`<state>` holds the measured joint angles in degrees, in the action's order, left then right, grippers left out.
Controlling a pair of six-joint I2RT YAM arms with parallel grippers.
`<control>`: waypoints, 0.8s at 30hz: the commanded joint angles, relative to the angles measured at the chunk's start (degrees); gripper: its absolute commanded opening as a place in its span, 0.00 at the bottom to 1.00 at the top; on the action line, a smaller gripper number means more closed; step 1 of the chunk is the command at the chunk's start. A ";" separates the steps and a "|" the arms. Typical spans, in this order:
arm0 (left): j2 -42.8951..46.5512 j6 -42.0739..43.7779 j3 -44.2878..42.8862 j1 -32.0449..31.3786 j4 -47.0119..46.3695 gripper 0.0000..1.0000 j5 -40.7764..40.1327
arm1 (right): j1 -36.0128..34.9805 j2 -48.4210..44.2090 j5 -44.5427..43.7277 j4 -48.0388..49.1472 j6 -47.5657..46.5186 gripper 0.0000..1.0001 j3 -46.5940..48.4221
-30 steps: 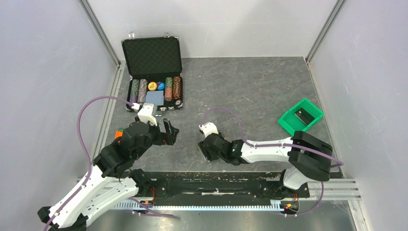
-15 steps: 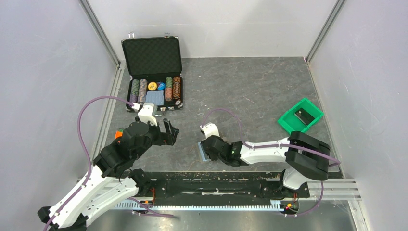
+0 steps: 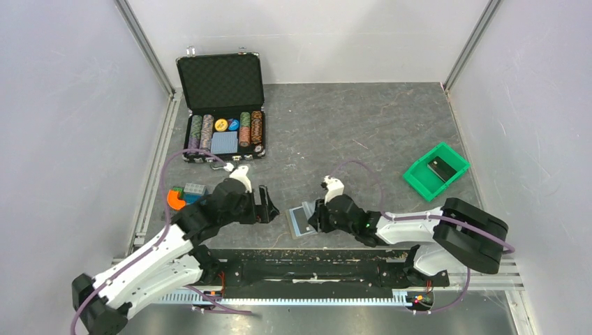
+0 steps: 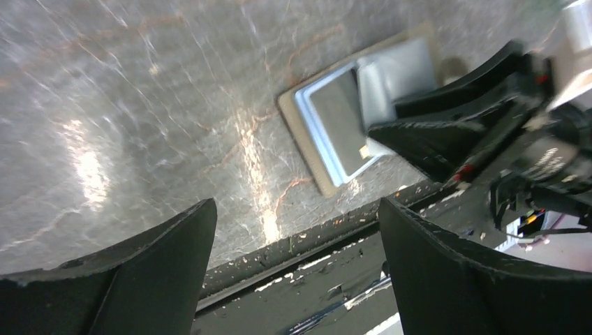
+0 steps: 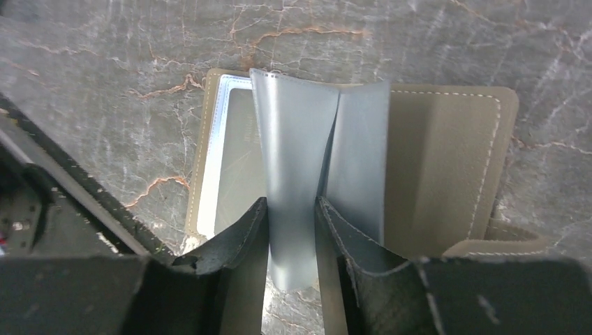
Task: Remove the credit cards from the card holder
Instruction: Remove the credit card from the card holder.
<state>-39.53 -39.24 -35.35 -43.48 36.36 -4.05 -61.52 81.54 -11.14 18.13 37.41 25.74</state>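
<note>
The card holder (image 3: pixel 300 221) lies spread open on the grey table near its front edge, tan with a pale-blue inner panel (image 4: pixel 335 129). In the right wrist view its tan leather (image 5: pixel 447 167) fills the middle. A pale blue-grey inner flap (image 5: pixel 297 174) stands up from it, bowed, and my right gripper (image 5: pixel 292 230) is closed on the flap's near end, a finger touching each side. From above, the right gripper (image 3: pixel 315 216) sits at the holder's right side. My left gripper (image 3: pixel 269 209) hovers just left of the holder, open and holding nothing (image 4: pixel 297 206).
An open black chip case (image 3: pixel 222 105) stands at the back left. A green bin (image 3: pixel 419 183) with a dark item sits at the right. Small orange, blue and green blocks (image 3: pixel 183 196) lie by the left arm. A black rail (image 3: pixel 314 262) runs along the table's front edge.
The left arm swung right and forward toward the card holder. The right gripper turned, its jaws narrowed onto the flap, and the open holder came into view.
</note>
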 commanded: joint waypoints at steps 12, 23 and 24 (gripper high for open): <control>-29.28 -5.78 4.04 -0.19 -34.00 0.35 15.01 | 7.02 -3.89 19.94 28.23 9.59 0.32 -12.81; -39.47 -6.35 2.93 -0.53 -43.45 0.33 20.13 | 7.05 -4.83 19.78 25.30 8.47 0.41 -12.31; -39.61 -6.52 3.02 -0.63 -44.21 0.33 20.67 | 7.11 -5.27 19.09 23.79 7.95 0.43 -11.97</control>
<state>-78.72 -43.94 -30.87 -43.59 -0.80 12.97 -54.57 78.56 8.60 42.59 46.65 12.91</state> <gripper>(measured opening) 0.321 0.399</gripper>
